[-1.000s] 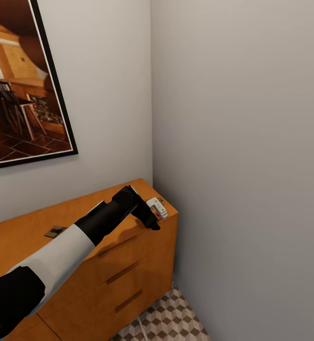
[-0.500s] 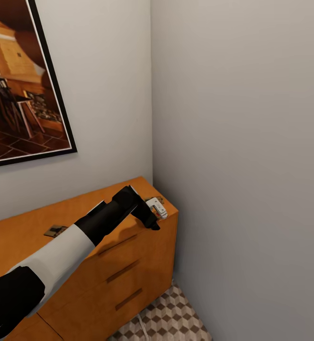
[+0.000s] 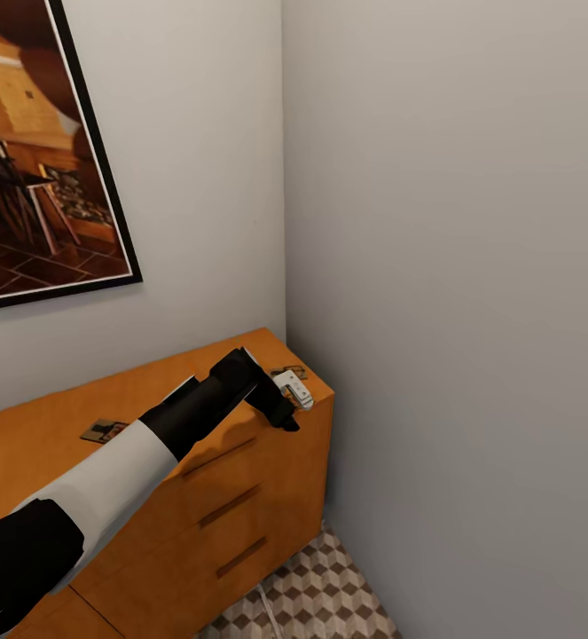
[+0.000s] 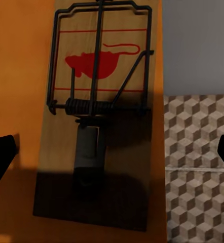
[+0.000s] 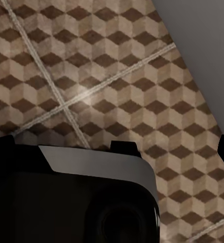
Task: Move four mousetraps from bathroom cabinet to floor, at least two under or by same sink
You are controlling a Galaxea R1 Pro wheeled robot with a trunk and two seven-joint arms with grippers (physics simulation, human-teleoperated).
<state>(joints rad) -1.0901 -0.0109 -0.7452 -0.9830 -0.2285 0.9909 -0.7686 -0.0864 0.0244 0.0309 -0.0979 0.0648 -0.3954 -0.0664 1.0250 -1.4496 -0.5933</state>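
Here the left end effector (image 3: 286,401) hangs wide open above a mousetrap (image 4: 99,109) on the cabinet (image 3: 240,497).

Head view: left arm covers part of cabinet (image 3: 240,497) top; left gripper (image 3: 286,401) hides most of the mousetrap (image 3: 290,372) beneath, only a corner shows. Second mousetrap (image 3: 103,431) too small for detail. Framed picture (image 3: 36,160) cut off at top and left edges. Cabinet cut off at bottom left.

Left wrist view: fingertips (image 4: 1,154) cut off at both side edges.

Right wrist view: dark robot part (image 5: 71,197) hides bathroom floor (image 5: 117,76) behind it; right gripper's jaw spacing can't be judged.
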